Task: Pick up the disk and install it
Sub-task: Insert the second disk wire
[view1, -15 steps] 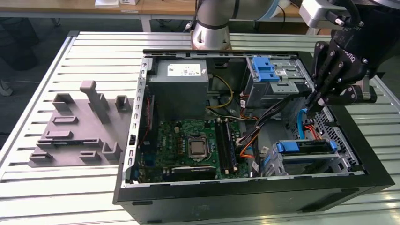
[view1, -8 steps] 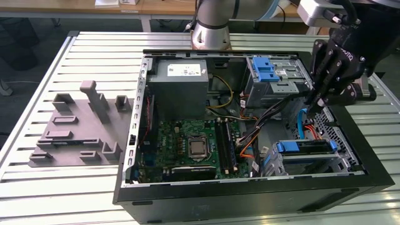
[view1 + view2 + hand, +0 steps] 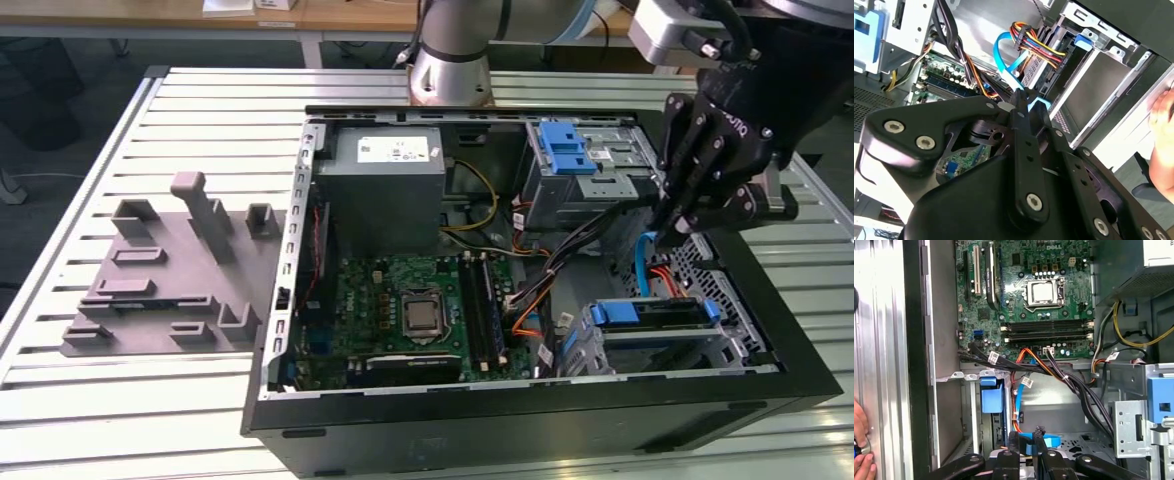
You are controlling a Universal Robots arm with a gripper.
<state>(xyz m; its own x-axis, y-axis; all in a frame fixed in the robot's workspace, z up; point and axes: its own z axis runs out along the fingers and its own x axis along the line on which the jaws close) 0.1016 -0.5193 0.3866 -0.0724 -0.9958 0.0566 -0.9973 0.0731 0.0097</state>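
Note:
The disk sits slotted in the drive cage at the near right corner of the open computer case, its blue carrier frame facing up. The same blue carrier appears in the first wrist view, and its blue tab in the second wrist view. My gripper hangs just above and behind that cage, inside the case. Its fingers are slightly apart and empty, in front of a light blue data cable, which loops down toward the disk. In the second wrist view the fingertips are in front of that cable.
A second blue carrier sits in the upper bay. Bundles of black, orange and yellow cables cross between motherboard and cage. A grey fixture block lies at the exterior view's left. A person's hand rests outside the case wall.

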